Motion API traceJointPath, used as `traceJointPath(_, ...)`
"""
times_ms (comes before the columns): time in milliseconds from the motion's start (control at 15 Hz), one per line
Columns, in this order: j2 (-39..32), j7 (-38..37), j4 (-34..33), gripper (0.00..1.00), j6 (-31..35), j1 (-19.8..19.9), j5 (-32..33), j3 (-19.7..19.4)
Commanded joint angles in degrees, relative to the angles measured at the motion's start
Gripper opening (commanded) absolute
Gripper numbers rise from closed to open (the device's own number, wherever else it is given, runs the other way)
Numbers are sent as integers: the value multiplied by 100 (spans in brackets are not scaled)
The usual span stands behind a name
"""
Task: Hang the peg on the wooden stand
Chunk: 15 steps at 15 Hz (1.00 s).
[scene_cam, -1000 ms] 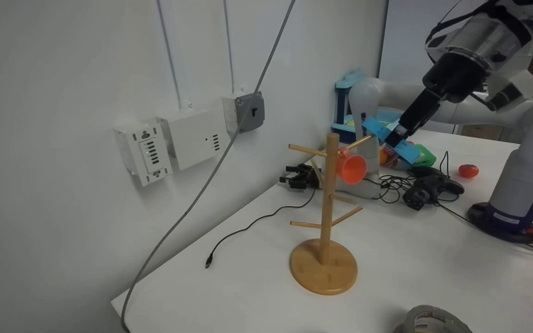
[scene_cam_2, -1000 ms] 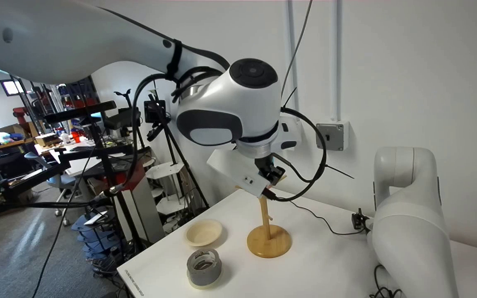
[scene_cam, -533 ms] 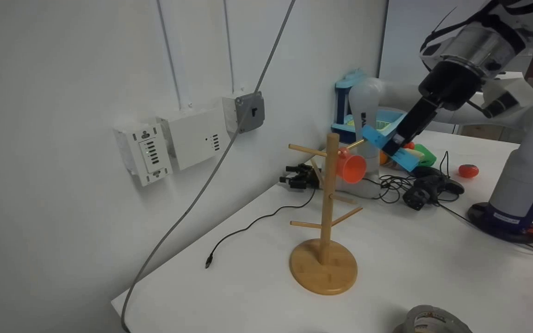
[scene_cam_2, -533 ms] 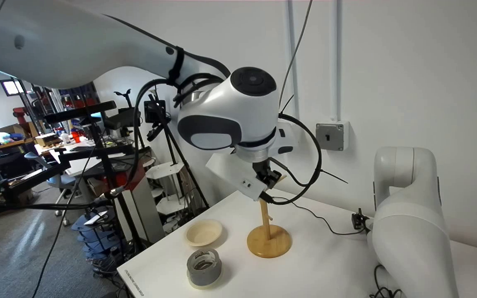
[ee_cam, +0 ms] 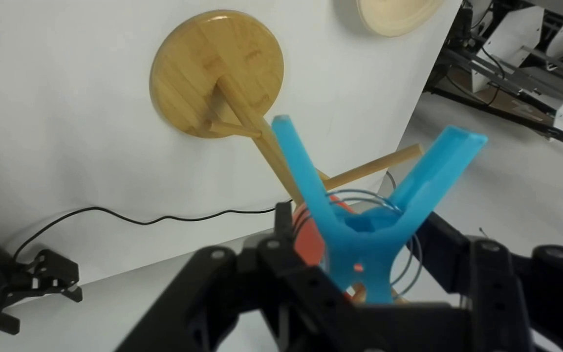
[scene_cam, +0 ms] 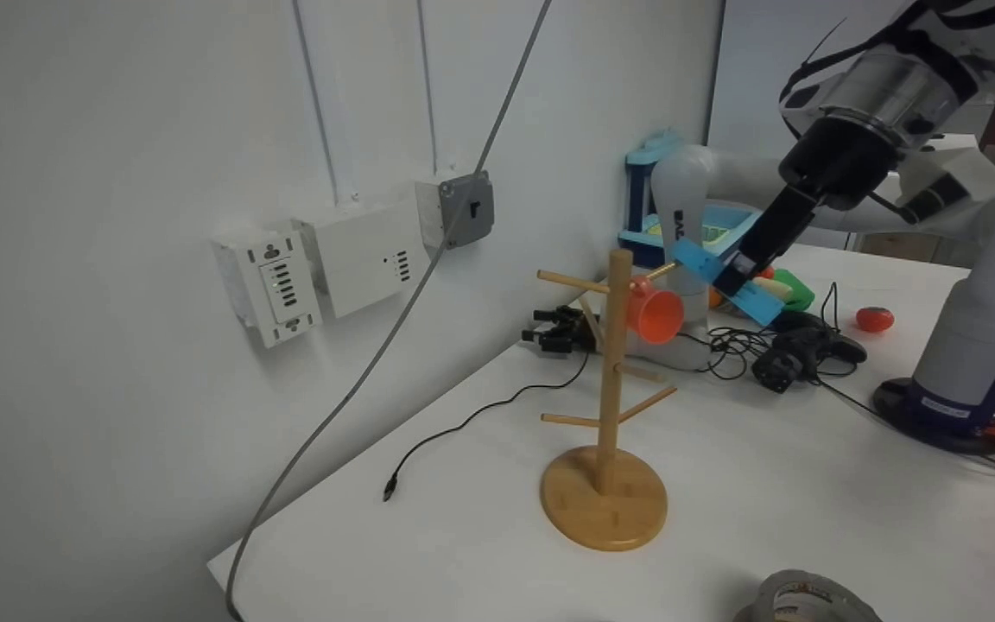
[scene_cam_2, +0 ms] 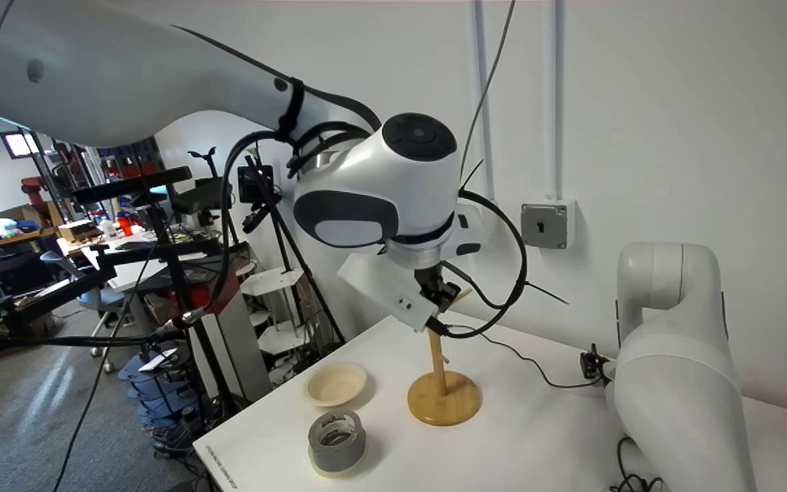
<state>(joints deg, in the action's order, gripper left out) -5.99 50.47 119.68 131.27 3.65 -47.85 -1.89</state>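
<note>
The blue peg (scene_cam: 758,302) is held above the table and also shows in the wrist view (ee_cam: 435,176), its two legs spread in a V. My gripper (scene_cam: 731,278) is shut on it; in the wrist view the black gripper (ee_cam: 359,230) has the peg between its fingers. In an exterior view my gripper (scene_cam_2: 440,295) hides the peg. The wooden stand (scene_cam: 612,389) is upright, its base also showing in an exterior view (scene_cam_2: 445,400) and the wrist view (ee_cam: 218,58). The peg's far end overlaps an upper arm's tip in view; I cannot tell whether they touch.
An orange mug (scene_cam: 657,315) hangs on that upper arm. A tape roll (scene_cam_2: 337,441) and a pale bowl (scene_cam_2: 336,384) stand on the table. A second white robot arm (scene_cam_2: 673,383), a black controller (scene_cam: 808,345) and cables lie beyond. The wall is close behind.
My gripper has moved a little down and to the left in an exterior view, carrying the peg, which now covers the tip of the upper arm. The last half second shows very little motion.
</note>
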Motion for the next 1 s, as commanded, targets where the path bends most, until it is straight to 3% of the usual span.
traceJointPath(0,-47,110,-102,72,-222,38,65,30)
traceJointPath(67,-49,101,-104,85,-223,37,74,32)
traceJointPath(200,-57,93,-103,99,-239,41,84,38)
traceJointPath(667,-44,62,-69,100,-233,51,136,34)
traceJointPath(933,156,-358,92,100,-70,-36,919,34)
